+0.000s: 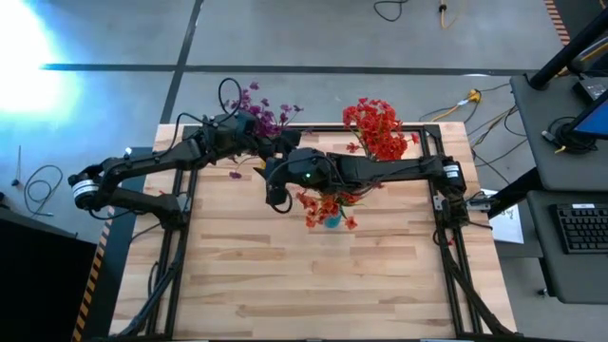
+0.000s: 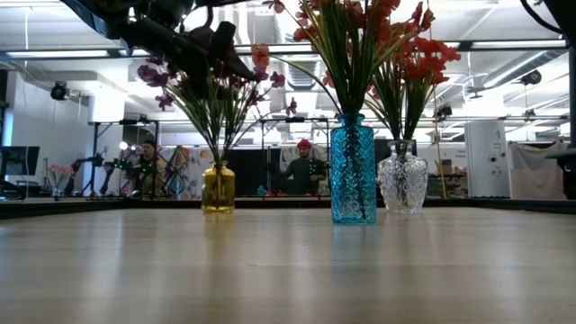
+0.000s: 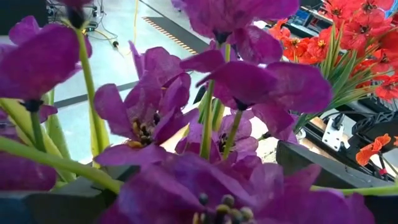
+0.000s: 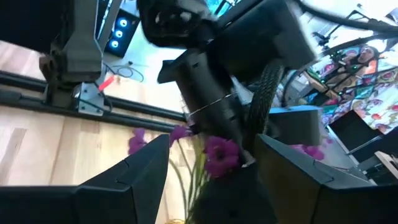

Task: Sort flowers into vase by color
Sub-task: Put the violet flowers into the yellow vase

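Purple flowers [image 1: 261, 116] stand in a yellow vase [image 2: 218, 187] at the far left. Red flowers [image 1: 328, 207] fill a blue vase [image 2: 353, 171] at the middle. More red flowers [image 1: 375, 128] stand in a clear vase [image 2: 402, 182] at the far right. My left gripper [image 3: 180, 186] is open in the purple bunch, with blossoms [image 3: 155, 115] and stems between its fingers. My right gripper [image 4: 211, 146] is open, high above the table near the blue vase. It points at the purple flowers [image 4: 221, 154] and at my left arm behind them. My left gripper has purple blossoms crowded between and around its open fingers [image 3: 311, 165]. Whether the fingers touch them I cannot tell.
A purple blossom [image 1: 236, 174] droops over the wood near the left arm. A red one [image 1: 353, 147] hangs over the clear vase. The near half of the table [image 1: 313, 285] is bare wood. People sit in the room beyond [image 2: 301, 166].
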{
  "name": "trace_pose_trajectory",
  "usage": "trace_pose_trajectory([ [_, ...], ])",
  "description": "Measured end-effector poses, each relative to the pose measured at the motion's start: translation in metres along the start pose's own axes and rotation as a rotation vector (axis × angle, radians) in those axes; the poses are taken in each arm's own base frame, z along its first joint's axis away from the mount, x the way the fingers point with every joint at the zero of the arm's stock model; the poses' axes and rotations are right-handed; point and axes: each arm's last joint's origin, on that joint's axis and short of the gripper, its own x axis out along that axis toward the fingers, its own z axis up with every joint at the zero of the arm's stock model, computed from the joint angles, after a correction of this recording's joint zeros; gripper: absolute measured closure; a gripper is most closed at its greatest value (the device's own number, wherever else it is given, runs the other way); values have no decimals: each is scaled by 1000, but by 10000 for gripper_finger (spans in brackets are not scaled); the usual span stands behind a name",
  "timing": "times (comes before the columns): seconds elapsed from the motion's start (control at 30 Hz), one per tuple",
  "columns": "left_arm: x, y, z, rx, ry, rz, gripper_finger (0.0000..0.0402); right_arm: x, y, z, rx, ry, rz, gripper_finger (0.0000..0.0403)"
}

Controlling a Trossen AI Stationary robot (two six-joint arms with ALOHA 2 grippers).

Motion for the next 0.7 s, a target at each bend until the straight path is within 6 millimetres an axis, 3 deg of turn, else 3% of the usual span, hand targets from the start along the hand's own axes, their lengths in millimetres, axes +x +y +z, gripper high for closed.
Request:
trace_pose_trajectory([
  [0.23,0,0,0,-22,-1,-1,88,14,10,-11,-15,35,6,174],
  [0.43,0,0,0,-20,-2,3,88,21,5,-17,-3,55,-28,174],
  [0.57,0,0,0,-23,0,-2,88,20,6,-16,-5,56,-23,174],
  [0.7,0,0,0,-25,2,-2,88,14,21,-14,17,69,34,174],
])
